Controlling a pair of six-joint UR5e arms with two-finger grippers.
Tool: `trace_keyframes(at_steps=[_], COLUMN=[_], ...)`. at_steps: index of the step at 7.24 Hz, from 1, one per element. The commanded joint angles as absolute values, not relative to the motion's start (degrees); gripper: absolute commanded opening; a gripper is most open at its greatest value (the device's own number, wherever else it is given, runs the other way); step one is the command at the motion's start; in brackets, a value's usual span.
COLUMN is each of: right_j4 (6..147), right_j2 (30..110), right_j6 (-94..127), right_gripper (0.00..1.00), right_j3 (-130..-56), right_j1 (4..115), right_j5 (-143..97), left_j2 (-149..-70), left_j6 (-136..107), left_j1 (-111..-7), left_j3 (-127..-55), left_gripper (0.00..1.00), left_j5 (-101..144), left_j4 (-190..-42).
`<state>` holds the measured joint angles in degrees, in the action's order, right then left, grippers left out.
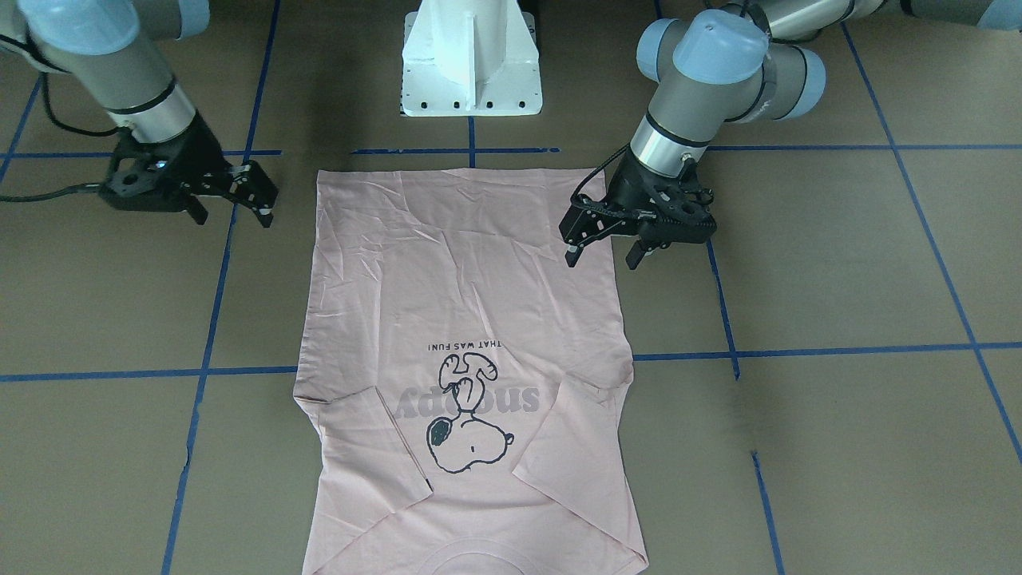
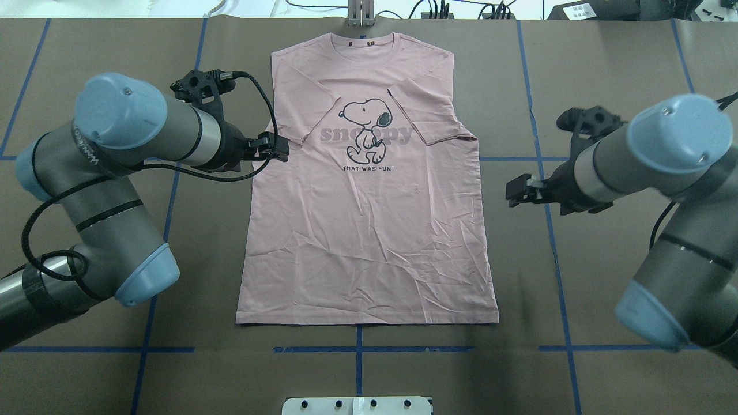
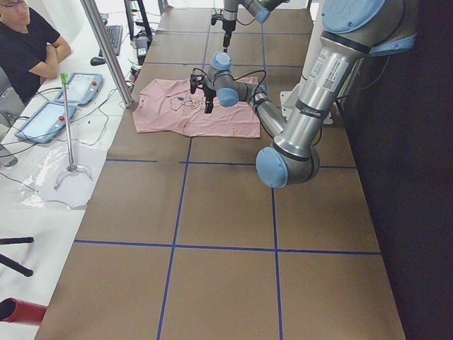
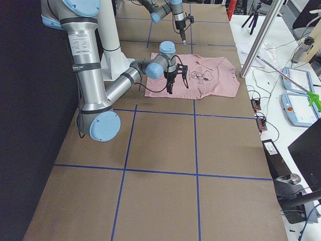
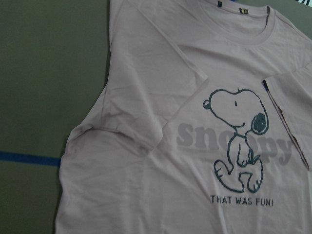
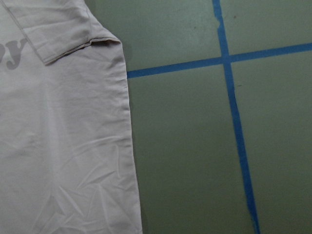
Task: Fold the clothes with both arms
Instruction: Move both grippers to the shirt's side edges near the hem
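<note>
The pale pink T-shirt (image 1: 463,303) lies flat on the brown table, print up, collar away from the robot, both sleeves folded in over the chest. It also shows in the overhead view (image 2: 369,242) and both wrist views (image 5: 146,146) (image 6: 63,146). My left gripper (image 1: 603,257) is open and empty, over the shirt's left side edge below the folded sleeve (image 2: 277,151). My right gripper (image 1: 233,216) is open and empty, beside the shirt's right edge over bare table (image 2: 513,193).
The white pedestal base (image 1: 471,64) stands behind the shirt's hem. Blue tape lines (image 2: 519,158) grid the table. A metal post (image 3: 106,49), tablets and a seated operator (image 3: 28,42) are at the table's far edge.
</note>
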<state>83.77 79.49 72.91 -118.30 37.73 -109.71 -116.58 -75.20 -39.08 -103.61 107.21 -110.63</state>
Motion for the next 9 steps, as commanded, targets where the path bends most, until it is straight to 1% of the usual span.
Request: trace_keyframes(at_steps=[1, 2, 3, 4, 7, 8, 9], right_j4=[81.93, 78.35, 78.31, 78.22, 78.31, 78.14, 78.22], right_j2=[79.63, 80.32, 80.51, 80.51, 80.94, 83.47, 83.76], right_j6=[83.55, 86.46, 87.09, 87.36, 87.19, 87.19, 87.27], right_gripper=[1.0, 1.0, 1.0, 1.0, 1.0, 1.0, 1.0], right_j3=[-119.27, -118.75, -118.22, -116.12, -114.35, -115.04, -114.96], right_j1=[23.52, 20.25, 17.0, 15.48, 15.29, 15.29, 15.29], right_j5=[-97.43, -93.99, -90.82, -88.18, -91.21, -92.54, -92.64], left_j2=[-114.44, -114.43, -114.35, -114.43, -115.05, -115.31, -115.4], left_j6=[-75.32, -75.32, -75.5, -76.37, -78.92, -79.36, -79.63], left_j1=[-38.23, -38.15, -38.06, -37.97, -36.39, -35.69, -35.6], left_j3=[-106.25, -106.35, -106.35, -106.35, -106.26, -106.17, -106.17], left_gripper=[1.0, 1.0, 1.0, 1.0, 1.0, 1.0, 1.0], left_j5=[106.7, 106.79, 106.79, 106.79, 106.87, 106.96, 106.96], left_j4=[-109.69, -109.69, -109.6, -109.69, -109.69, -109.69, -109.69])
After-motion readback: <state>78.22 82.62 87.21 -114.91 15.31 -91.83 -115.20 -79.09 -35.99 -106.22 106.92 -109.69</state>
